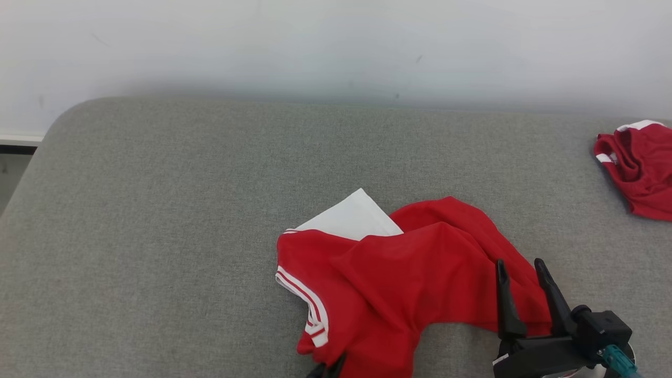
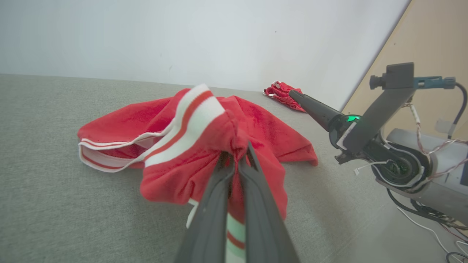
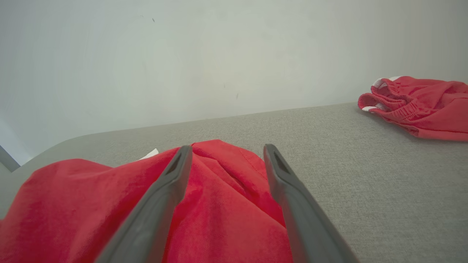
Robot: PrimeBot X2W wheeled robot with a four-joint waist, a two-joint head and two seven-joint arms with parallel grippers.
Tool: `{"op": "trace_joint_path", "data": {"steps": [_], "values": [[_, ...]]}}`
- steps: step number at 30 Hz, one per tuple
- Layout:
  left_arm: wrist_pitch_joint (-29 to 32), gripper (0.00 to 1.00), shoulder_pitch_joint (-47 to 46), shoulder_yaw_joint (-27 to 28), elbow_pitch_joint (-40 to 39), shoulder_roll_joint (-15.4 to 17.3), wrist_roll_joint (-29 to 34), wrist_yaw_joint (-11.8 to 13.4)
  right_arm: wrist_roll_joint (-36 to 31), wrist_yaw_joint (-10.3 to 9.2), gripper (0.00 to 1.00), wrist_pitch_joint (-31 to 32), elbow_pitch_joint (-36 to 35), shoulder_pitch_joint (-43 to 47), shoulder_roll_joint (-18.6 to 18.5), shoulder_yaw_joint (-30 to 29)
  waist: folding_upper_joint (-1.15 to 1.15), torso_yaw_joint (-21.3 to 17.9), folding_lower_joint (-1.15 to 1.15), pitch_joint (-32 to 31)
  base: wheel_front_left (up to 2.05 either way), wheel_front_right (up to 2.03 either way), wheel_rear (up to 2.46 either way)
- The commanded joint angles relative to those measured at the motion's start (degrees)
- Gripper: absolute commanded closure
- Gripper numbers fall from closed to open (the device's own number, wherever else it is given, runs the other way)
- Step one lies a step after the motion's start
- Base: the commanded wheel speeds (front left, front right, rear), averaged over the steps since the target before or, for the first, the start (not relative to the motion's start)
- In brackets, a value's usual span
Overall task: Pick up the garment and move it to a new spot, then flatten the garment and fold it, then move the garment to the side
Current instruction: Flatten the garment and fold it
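The garment [image 1: 399, 278] is a red shirt with white-striped trim and a white panel, lying crumpled on the grey surface [image 1: 157, 210] near its front edge. My left gripper [image 2: 237, 157] is shut on a bunched fold of the garment [image 2: 204, 146] next to its striped cuff; its dark tips [image 1: 328, 370] peek in at the bottom of the head view. To the right, my right gripper [image 1: 521, 270] stands open over the garment's right edge, its two fingers [image 3: 172, 182] straddling red cloth [image 3: 219, 204] without pinching it.
A second red garment with an elastic waistband [image 1: 638, 168] lies bunched at the far right, also in the right wrist view [image 3: 420, 106]. A pale wall [image 1: 336, 47] backs the surface. The surface's rounded left corner [image 1: 58, 123] drops away to the floor.
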Motion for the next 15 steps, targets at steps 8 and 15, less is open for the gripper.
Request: {"op": "trace_joint_path", "data": {"steps": [8,15], "values": [[-0.56,1.0,-3.38,4.67,2.15,2.35,-1.01,0.87,0.29,-0.17,0.0,-0.01,0.87,-1.13,0.15,0.44,0.0,-2.15,0.0,0.82,0.0,0.0,0.0],[-0.93,1.0,-10.78,10.04,10.0,2.22,-1.74,0.56,-0.2,-0.17,0.0,-0.01,1.46,-2.29,0.15,0.35,0.0,-5.41,0.0,2.37,0.0,0.0,0.0]]}}
